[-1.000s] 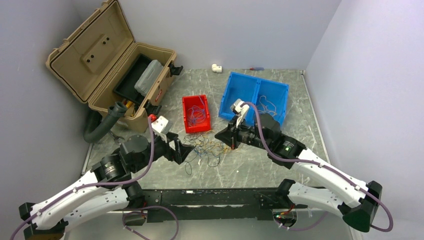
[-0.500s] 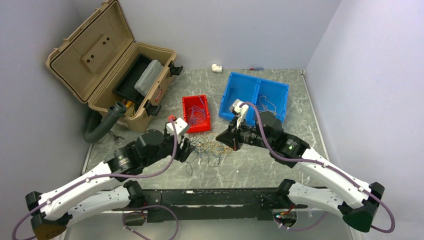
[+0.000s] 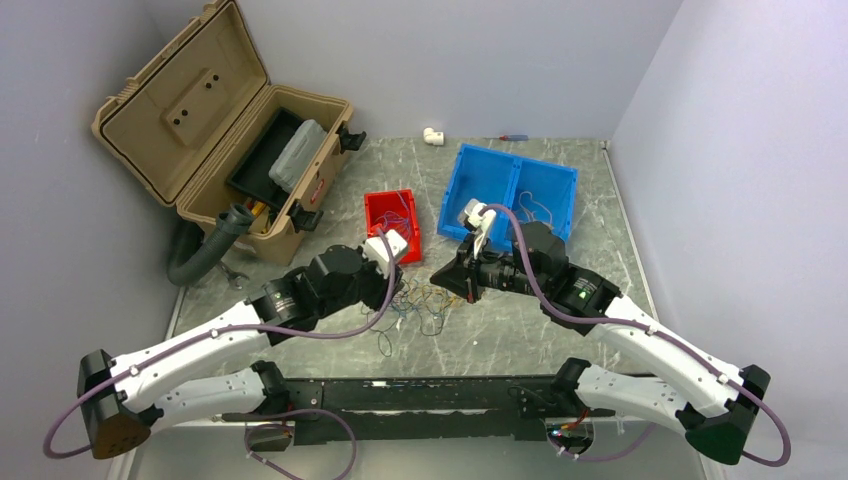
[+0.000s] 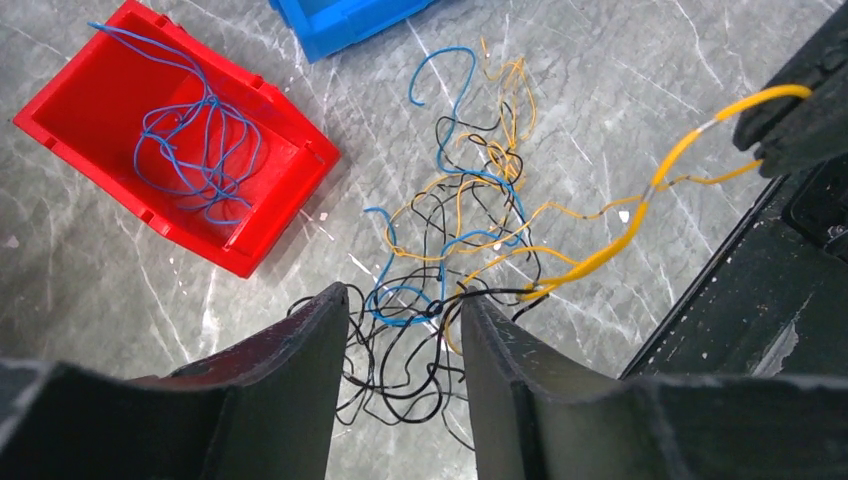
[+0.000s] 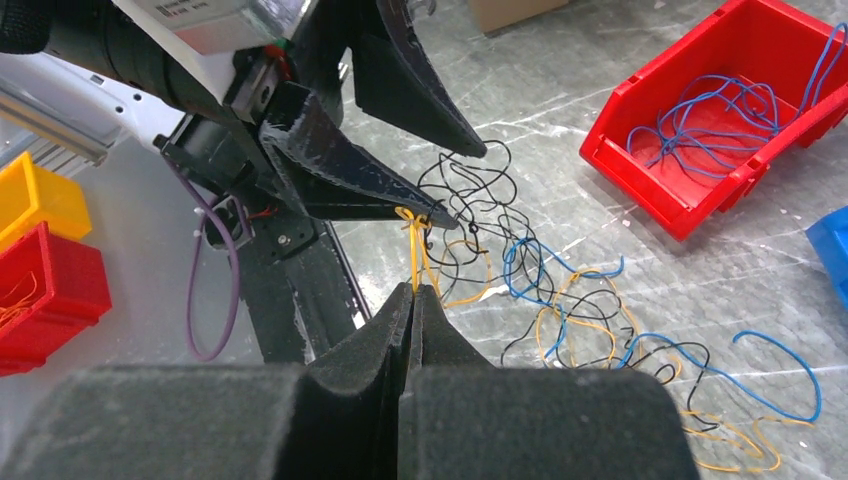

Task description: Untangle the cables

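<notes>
Cables (image 4: 450, 260) lie in a loose knot on the surface (image 4: 650, 60), between the two grippers and just beside the red bin (image 4: 285, 205). Black, blue and yellow strands loop through one another. They look hair-thin, limp and almost weightless. I judge that a pulled strand will drag its neighbours along rather than slide free, and that a hard tug may tighten the black snarl in the middle. The best hold is probably a free end or an outer loop, pinched right at the fingertips. A grab into the centre would likely catch several strands at once.

The right gripper (image 5: 415, 292) is pressed together on a yellow cable (image 4: 688, 148), which runs from its tips down into the tangle. The left gripper (image 4: 405, 300) stands partly spread, well above the heap. A small black knot and the yellow strand's far part lie between its fingers, but I cannot tell whether it touches them.

The red bin holds blue cables (image 4: 190, 140), and its wall is close enough that a strand drawn that way could snag. The blue bin (image 3: 520, 162) sits behind the right arm with a few pale strands inside. The open toolbox (image 3: 190, 110) is well apart at the far left. The two grippers crowd each other most.
</notes>
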You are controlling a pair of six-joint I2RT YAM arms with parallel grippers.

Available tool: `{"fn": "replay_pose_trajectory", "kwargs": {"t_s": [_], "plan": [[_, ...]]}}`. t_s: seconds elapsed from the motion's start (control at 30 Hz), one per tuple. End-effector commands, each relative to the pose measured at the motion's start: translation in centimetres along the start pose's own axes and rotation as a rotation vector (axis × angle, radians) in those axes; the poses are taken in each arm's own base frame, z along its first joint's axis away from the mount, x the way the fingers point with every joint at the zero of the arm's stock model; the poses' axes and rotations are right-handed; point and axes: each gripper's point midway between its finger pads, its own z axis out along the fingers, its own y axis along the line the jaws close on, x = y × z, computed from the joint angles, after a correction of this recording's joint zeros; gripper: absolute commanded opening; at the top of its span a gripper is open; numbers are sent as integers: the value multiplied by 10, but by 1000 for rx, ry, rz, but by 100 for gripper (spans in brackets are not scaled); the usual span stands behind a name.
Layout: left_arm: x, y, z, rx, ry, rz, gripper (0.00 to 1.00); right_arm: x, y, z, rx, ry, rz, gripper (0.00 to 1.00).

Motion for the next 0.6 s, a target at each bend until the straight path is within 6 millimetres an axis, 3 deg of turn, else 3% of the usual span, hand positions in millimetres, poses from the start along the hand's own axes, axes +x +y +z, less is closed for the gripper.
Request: {"fn": "replay_pose_trajectory", "kwargs": {"t_s": [0.0,0.07,0.1,0.17,0.27,0.4,0.5,0.57], "plan": [[-35,-2,5,7,-99,-2,47,-25,12,-8,-36,-67,-39,0],[-34,-5,11,20,-94,-4,41,-25,12,-9,-35,-71,-37,0],[-34,-6,14,21,-89,-3,32,-25,11,-9,-30,-74,-34,0],[-31,-2,17,-3,-72,-3,3,-27,8,-10,-9,-84,-30,0],[-30,17,11,-108,-74,-19,0,-29,-9,-15,102,-101,-6,0],[-31,43,-11,-249,-130,-76,0,-25,-53,-33,373,-129,52,0],[-24,64,-29,-353,-144,-161,0,-15,-94,-62,651,-166,132,0],[-12,82,-42,-447,-121,-223,0,-6,-126,-97,910,-224,236,0]]}}
